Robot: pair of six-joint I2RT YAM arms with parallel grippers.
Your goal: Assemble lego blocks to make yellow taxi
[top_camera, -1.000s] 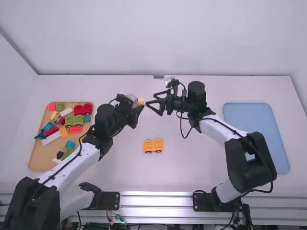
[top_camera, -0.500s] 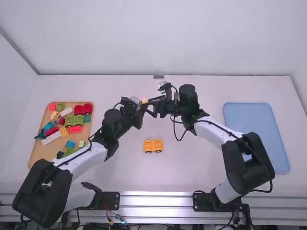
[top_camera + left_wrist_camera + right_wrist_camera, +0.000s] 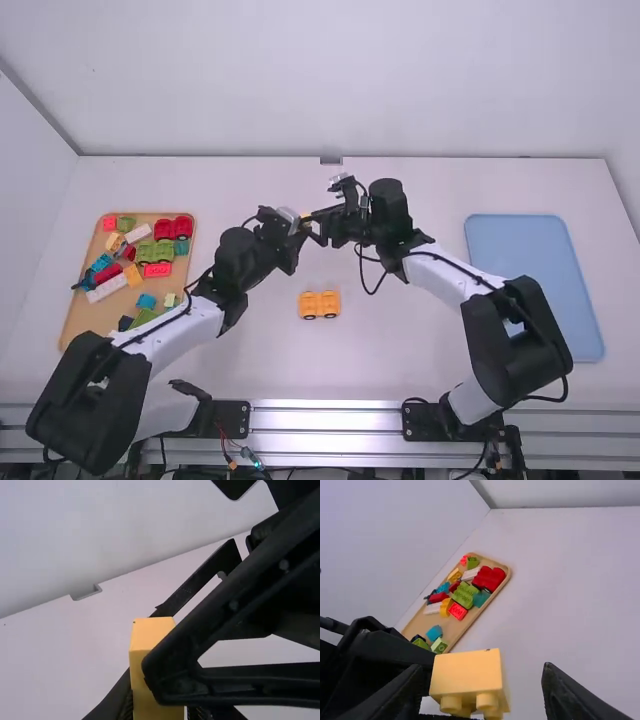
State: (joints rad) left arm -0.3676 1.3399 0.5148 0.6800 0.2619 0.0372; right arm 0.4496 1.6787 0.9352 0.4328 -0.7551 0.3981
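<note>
Though the right end effector (image 3: 311, 227) bears faint marks (image 3: 187, 588), they're illegible.

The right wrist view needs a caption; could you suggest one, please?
Yellow block inside the open right pincer, tray of bricks beyond.

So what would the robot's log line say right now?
left gripper: holding yellow block | right gripper: open around same block | yellow wheeled piece: on table, apart from both

right pincer (image 3: 315, 228) closer, at yellow block (image 3: 466, 672)
</note>
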